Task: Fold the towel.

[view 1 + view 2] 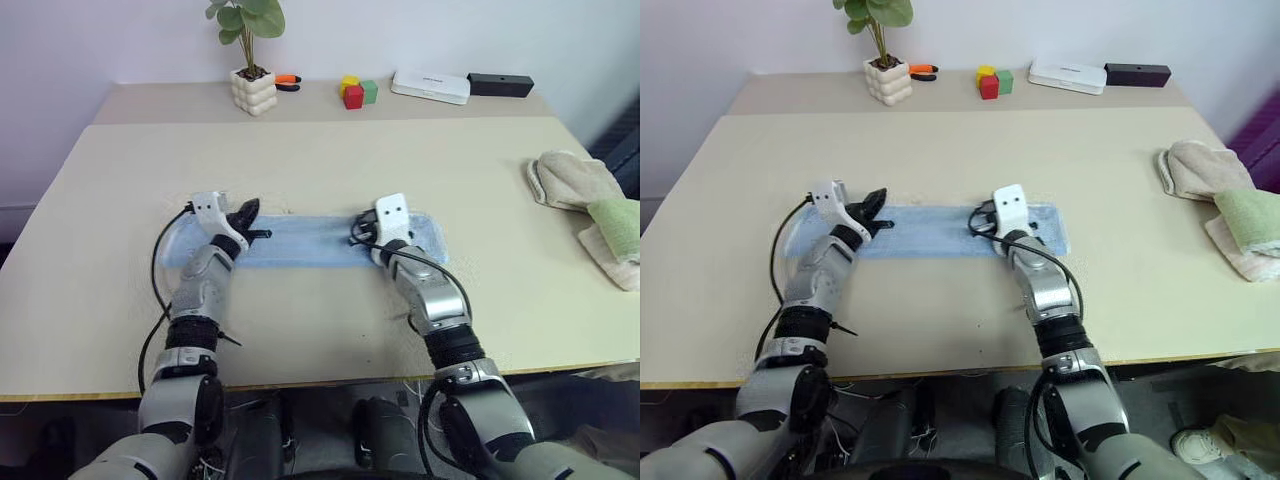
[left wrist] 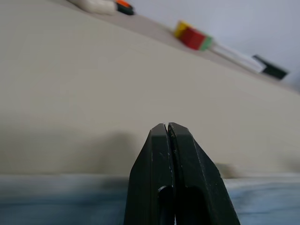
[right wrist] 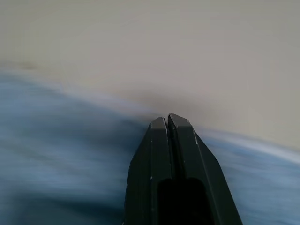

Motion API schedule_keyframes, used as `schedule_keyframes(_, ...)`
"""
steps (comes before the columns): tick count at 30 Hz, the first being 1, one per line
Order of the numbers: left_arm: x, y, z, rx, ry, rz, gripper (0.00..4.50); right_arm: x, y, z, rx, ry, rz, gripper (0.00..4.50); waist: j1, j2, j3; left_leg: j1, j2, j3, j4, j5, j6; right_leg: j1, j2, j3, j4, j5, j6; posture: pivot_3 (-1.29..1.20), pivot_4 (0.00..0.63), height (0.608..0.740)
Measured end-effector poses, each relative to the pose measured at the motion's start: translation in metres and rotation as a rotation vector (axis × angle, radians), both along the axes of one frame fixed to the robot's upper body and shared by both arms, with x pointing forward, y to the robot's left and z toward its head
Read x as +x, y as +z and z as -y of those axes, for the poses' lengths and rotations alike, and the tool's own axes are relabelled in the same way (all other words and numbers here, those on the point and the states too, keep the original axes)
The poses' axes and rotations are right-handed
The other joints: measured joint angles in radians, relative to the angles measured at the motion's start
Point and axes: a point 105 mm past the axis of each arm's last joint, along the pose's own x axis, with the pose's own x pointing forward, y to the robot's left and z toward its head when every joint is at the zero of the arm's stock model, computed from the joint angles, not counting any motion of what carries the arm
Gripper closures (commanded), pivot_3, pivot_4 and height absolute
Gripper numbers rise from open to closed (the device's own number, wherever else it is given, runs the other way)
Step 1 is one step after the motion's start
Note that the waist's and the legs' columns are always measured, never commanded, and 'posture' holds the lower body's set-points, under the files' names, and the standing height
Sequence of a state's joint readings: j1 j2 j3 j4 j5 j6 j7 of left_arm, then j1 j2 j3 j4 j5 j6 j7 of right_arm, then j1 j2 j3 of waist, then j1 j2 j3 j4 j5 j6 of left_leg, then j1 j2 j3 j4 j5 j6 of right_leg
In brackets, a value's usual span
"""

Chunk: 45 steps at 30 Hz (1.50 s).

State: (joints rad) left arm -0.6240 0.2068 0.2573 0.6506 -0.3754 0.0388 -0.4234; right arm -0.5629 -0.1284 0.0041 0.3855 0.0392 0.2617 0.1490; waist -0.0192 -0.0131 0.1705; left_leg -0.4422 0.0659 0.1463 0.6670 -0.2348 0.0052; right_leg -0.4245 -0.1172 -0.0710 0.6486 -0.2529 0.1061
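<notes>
Tabletop (image 1: 320, 160) bears the towel (image 1: 300, 245) under both closed claws: left claw (image 2: 168, 127), right claw (image 3: 167, 119).

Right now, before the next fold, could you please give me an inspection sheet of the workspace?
Surface: beige table, bare just behind the towel.
Job's things: light blue towel lies as a long narrow flat strip across the middle of the table.
Clutter: beige cloth and pale green cloth at the right edge; potted plant, coloured blocks, white box and black box along the back.
Grippers: left tool shut, over the towel's left part; right tool shut, over its right part; no cloth seen between either tool's fingers.
Cables: black cables run along both forearms.
Surroundings: pale wall behind.
</notes>
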Motion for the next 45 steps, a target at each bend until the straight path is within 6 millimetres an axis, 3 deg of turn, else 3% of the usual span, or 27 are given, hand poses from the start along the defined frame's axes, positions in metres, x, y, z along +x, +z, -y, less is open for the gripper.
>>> schedule_keyframes(5, -0.005, -0.004, -0.056, 0.089, 0.111, -0.001, 4.5, 0.002, 0.0, 0.046, -0.078, -0.112, 0.031, 4.47, -0.001, 0.001, -0.005, 0.001, 0.0, 0.0, -0.001, 0.0, 0.0, 0.0, 0.0, 0.0, 0.0, 0.0, 0.0, 0.0, 0.15, 0.735)
schedule_keyframes(10, -0.009, -0.003, -0.082, 0.108, 0.147, -0.008, 4.5, 0.002, 0.001, 0.07, -0.141, -0.148, 0.056, 4.47, -0.002, 0.001, -0.006, 0.001, 0.0, 0.0, -0.001, 0.0, 0.0, 0.0, 0.0, 0.0, 0.0, 0.0, 0.0, 0.0, 0.15, 0.735)
schedule_keyframes(12, -0.01, -0.002, -0.084, 0.088, 0.13, -0.001, 4.5, 0.001, 0.003, 0.073, -0.106, -0.135, 0.059, 3.97, -0.002, 0.001, -0.006, 0.001, 0.0, 0.0, -0.001, 0.0, 0.0, 0.0, 0.0, 0.0, 0.0, 0.0, 0.0, 0.0, 0.15, 0.735)
schedule_keyframes(13, -0.012, -0.001, -0.081, 0.074, 0.101, 0.008, 3.96, 0.001, 0.003, 0.072, -0.083, -0.118, 0.058, 3.68, -0.002, 0.001, -0.006, 0.001, 0.0, 0.0, -0.001, 0.0, 0.0, 0.0, 0.0, 0.0, -0.001, 0.0, 0.0, 0.0, 0.15, 0.735)
schedule_keyframes(14, -0.015, 0.001, -0.076, 0.072, 0.053, 0.027, 3.64, -0.001, 0.005, 0.071, -0.05, -0.097, 0.058, 3.22, -0.002, 0.001, -0.006, 0.0, 0.0, 0.001, -0.001, 0.0, 0.0, 0.0, 0.0, 0.0, -0.001, 0.0, 0.0, 0.0, 0.15, 0.735)
schedule_keyframes(17, -0.019, 0.01, -0.062, 0.095, -0.055, 0.071, 2.15, -0.004, 0.024, 0.071, 0.058, -0.046, 0.081, 1.72, 0.003, 0.001, -0.004, -0.001, 0.0, 0.001, -0.001, 0.0, 0.0, -0.001, 0.0, 0.0, -0.001, 0.0, 0.0, 0.0, 0.15, 0.735)
schedule_keyframes(20, -0.025, 0.032, -0.054, 0.159, -0.163, 0.144, 0.6, -0.016, 0.053, 0.085, 0.092, -0.007, 0.116, 0.17, 0.008, 0.001, -0.004, -0.001, 0.0, 0.0, -0.001, 0.0, 0.0, -0.001, 0.0, 0.0, -0.001, 0.0, 0.0, 0.0, 0.15, 0.735)
schedule_keyframes(21, -0.028, 0.041, -0.054, 0.185, -0.199, 0.167, 0.09, -0.022, 0.059, 0.094, 0.134, -0.017, 0.104, 0.0, 0.009, 0.001, -0.004, -0.001, 0.0, -0.001, -0.001, 0.0, 0.0, -0.001, 0.0, 0.0, -0.001, 0.0, 0.0, 0.0, 0.15, 0.735)
schedule_keyframes(23, -0.035, 0.061, -0.06, 0.241, -0.244, 0.216, 0.03, -0.036, 0.063, 0.119, 0.252, -0.069, 0.061, 0.0, 0.006, 0.0, -0.005, -0.001, 0.0, -0.003, -0.001, 0.0, 0.0, -0.001, 0.0, 0.0, -0.001, 0.0, 0.0, 0.0, 0.15, 0.735)
schedule_keyframes(25, -0.041, 0.071, -0.06, 0.29, -0.294, 0.248, 0.03, -0.051, 0.06, 0.13, 0.391, -0.104, 0.01, 0.0, 0.006, 0.001, -0.005, -0.001, 0.001, -0.004, -0.002, -0.001, 0.001, -0.001, 0.0, 0.0, -0.001, 0.0, -0.001, 0.0, 0.15, 0.735)
schedule_keyframes(30, -0.067, 0.064, -0.045, 0.348, -0.569, 0.217, 0.03, -0.1, 0.043, 0.112, 0.677, -0.101, -0.132, 0.0, 0.002, 0.001, -0.005, -0.001, 0.001, -0.006, -0.003, -0.003, 0.005, -0.001, 0.0, -0.001, -0.001, -0.001, -0.002, 0.0, 0.15, 0.735)
schedule_keyframes(36, -0.084, 0.064, -0.041, 0.387, -0.762, 0.207, 0.03, -0.137, 0.037, 0.104, 0.869, -0.121, -0.224, 0.0, 0.009, 0.001, -0.005, -0.001, 0.001, -0.007, -0.003, -0.004, 0.006, 0.0, 0.0, -0.001, -0.002, -0.001, -0.003, 0.0, 0.15, 0.735)
schedule_keyframes(39, -0.08, 0.068, -0.039, 0.386, -0.79, 0.215, 0.03, -0.145, 0.023, 0.095, 0.95, -0.148, -0.304, 0.0, 0.006, 0.0, -0.005, -0.001, 0.001, -0.007, -0.003, -0.004, 0.006, 0.0, 0.0, -0.001, -0.003, -0.001, -0.002, 0.0, 0.15, 0.735)
schedule_keyframes(45, -0.077, 0.071, -0.029, 0.389, -0.829, 0.238, 0.03, -0.14, 0.019, 0.083, 1.08, -0.167, -0.356, 0.0, 0.0, 0.001, -0.005, -0.001, 0.001, -0.007, -0.003, -0.004, 0.007, 0.0, 0.0, -0.001, -0.003, -0.001, -0.002, 0.0, 0.15, 0.735)
